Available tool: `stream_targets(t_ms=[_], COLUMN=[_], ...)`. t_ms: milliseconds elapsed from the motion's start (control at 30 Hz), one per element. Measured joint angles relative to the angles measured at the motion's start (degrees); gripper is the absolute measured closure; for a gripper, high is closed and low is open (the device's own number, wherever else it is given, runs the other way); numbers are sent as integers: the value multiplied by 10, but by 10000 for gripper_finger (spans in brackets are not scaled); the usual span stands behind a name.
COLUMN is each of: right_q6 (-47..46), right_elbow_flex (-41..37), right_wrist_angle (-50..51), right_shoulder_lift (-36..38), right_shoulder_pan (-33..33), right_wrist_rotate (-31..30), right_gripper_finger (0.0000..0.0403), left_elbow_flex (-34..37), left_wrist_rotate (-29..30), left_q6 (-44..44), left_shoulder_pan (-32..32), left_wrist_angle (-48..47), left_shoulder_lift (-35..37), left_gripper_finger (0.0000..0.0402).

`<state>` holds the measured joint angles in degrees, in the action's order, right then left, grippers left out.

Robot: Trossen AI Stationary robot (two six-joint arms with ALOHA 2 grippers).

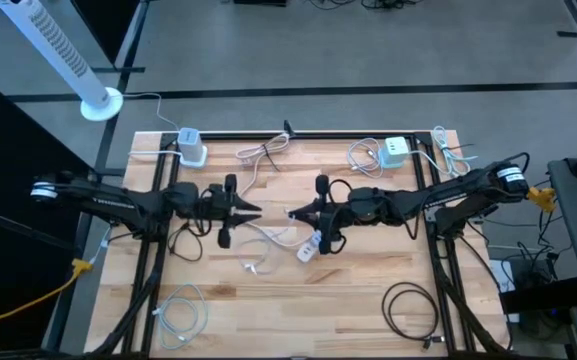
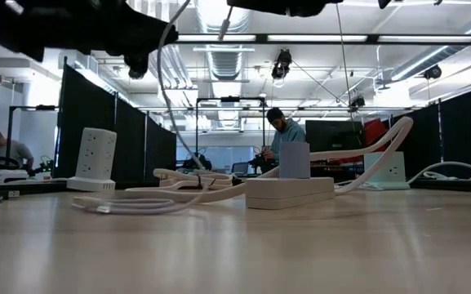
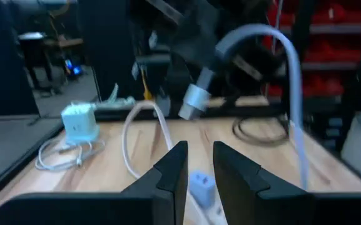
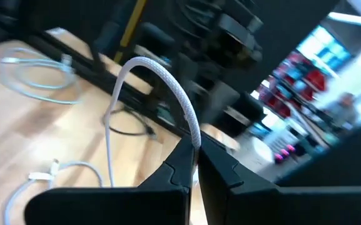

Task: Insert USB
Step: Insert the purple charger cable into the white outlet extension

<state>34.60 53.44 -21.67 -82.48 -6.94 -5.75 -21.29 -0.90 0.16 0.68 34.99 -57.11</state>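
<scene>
My right gripper (image 1: 296,212) hovers above the table's middle and is shut on a white braided cable (image 4: 149,75). The cable's silver USB plug (image 3: 194,103) points toward my left gripper (image 1: 253,210). My left gripper faces it from the left, fingers a narrow gap apart and holding nothing (image 3: 199,156). A flat white charger block (image 1: 308,250) lies on the table below and between the two grippers. A small pale blue adapter (image 2: 294,159) stands on the block. The cable's other end (image 1: 253,267) rests on the wood. My right gripper pinches the white cable (image 4: 196,139) between its two fingers, close behind the silver plug, coming level from the table's right side. The plug is lifted clear of the table. Behind the fingers the cable arches up in a slack loop and drops to the table.
Two white power cubes (image 1: 192,148) (image 1: 395,152) with loose white cords (image 1: 268,150) sit along the far edge. A white cable coil (image 1: 181,315) lies near left and a black coil (image 1: 411,308) near right. People are in the room behind.
</scene>
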Motion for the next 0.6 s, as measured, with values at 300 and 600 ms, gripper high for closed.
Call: stream_targets(t_ms=[300, 600], right_q6=[48, 65], right_elbow_flex=[-1, -1], right_wrist_angle=[-37, -61], right_shoulder_lift=[-5, -3], right_shoulder_pan=[4, 3], right_wrist_rotate=[28, 51], right_gripper_finger=[403, 403], left_elbow_flex=[39, 7], left_wrist_rotate=[6, 88], left_q6=[-17, -55], left_shoulder_pan=[-3, -12], left_wrist_angle=[239, 266], left_shoulder_lift=[-108, -161], left_gripper_finger=[338, 303])
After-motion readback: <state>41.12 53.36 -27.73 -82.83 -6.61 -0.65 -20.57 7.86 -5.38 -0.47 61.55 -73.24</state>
